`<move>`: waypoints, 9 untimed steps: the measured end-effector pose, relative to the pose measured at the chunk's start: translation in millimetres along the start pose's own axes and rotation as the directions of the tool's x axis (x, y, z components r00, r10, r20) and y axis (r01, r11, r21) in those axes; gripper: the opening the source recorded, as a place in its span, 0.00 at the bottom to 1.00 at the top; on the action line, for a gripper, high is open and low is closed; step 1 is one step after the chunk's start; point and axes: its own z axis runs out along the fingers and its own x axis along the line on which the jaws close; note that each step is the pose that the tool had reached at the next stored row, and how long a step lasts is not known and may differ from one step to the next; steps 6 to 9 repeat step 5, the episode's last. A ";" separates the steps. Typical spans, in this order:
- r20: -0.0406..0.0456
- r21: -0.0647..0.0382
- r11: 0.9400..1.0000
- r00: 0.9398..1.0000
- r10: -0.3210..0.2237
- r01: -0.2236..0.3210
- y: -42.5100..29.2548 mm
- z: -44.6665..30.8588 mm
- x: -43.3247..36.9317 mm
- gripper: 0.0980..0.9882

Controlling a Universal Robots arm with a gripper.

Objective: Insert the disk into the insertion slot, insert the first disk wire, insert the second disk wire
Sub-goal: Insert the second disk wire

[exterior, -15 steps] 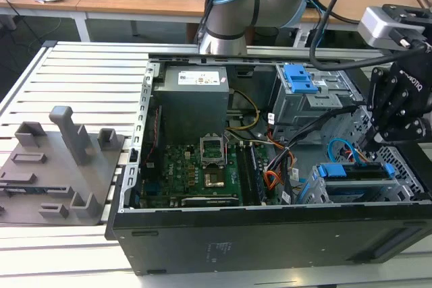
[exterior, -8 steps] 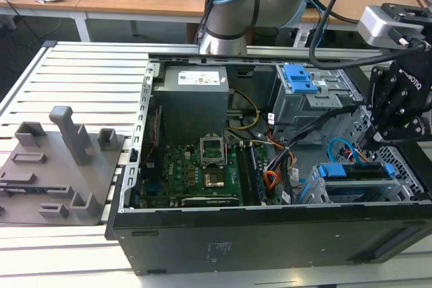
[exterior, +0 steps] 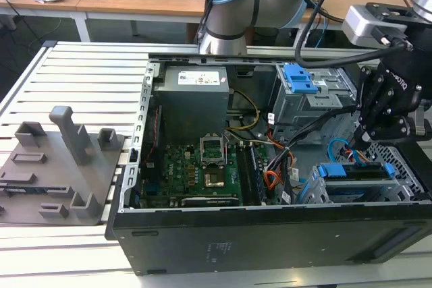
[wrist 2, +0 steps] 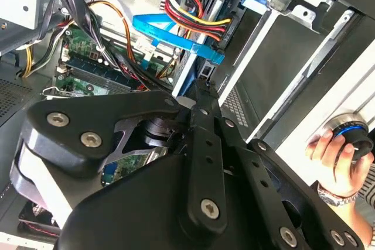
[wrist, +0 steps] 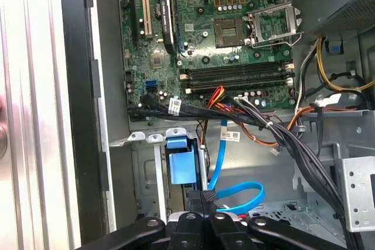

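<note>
the gripper (wrist: pixel 206 203) pinches the second disk wire (wrist: pixel 240 194), plug toward the disk (wrist: pixel 180 165).

The open black steel computer case (exterior: pixel 270 234) lies on the ribbed metal table (exterior: pixel 74 72). A grey plastic fixture block (exterior: pixel 61 166) sits at the exterior view's left of it.
</note>
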 end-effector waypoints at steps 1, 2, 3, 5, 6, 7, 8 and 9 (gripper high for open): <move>0.000 0.000 1.000 1.000 0.000 0.000 0.0 0.0 -0.1 0.01; 0.000 0.000 1.000 1.000 0.000 0.000 0.1 0.0 0.0 0.01; 0.000 0.000 1.000 1.000 0.000 0.000 0.2 0.0 0.0 0.01; 0.000 0.000 1.000 1.000 0.000 0.000 0.2 0.0 0.0 0.01; 0.000 0.000 1.000 1.000 0.000 0.000 0.2 0.0 0.0 0.01; 0.000 0.000 1.000 1.000 0.000 0.000 0.2 0.0 0.0 0.01; 0.000 0.000 1.000 1.000 0.000 0.000 0.2 0.0 0.0 0.01; 0.000 0.000 1.000 1.000 0.000 0.000 0.2 0.0 0.0 0.01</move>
